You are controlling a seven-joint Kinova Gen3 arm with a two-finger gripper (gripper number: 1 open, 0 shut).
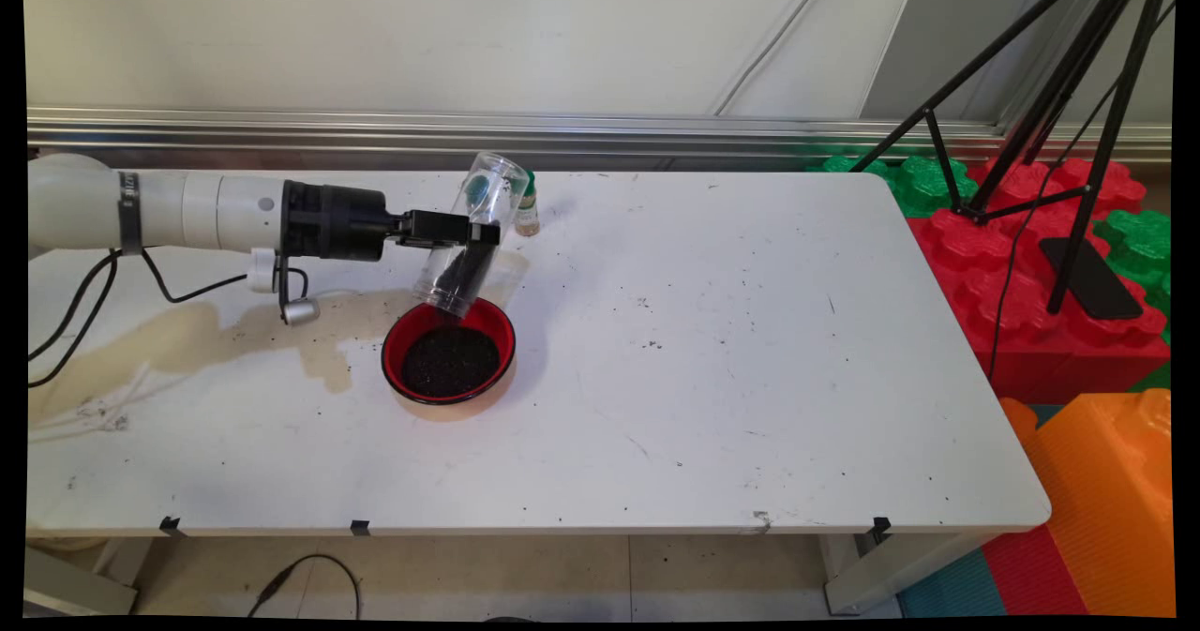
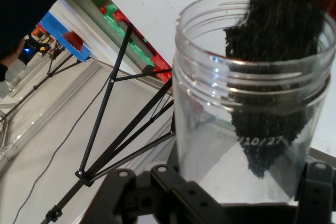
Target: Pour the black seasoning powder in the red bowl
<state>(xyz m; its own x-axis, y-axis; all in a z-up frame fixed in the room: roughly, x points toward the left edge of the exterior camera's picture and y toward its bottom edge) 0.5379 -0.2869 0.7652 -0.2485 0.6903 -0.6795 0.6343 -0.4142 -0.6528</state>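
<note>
The jaws [image 1: 466,240] are clamped on a clear plastic jar [image 1: 469,232], tipped mouth-down so black granules [image 1: 450,361] spill into the red bowl [image 1: 394,354] at its 6 o'clock on the worktop [image 1: 712,350]

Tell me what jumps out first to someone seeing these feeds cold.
The clear plastic jar, clamped in the gripper and tipped mouth-down at the table's left-centre, with black granules sliding toward its mouth. Right below sits a red bowl already holding a dark heap. Behind the jar stands a small green-capped bottle; the arm's brownish shadow spreads to the bowl's left.
</note>
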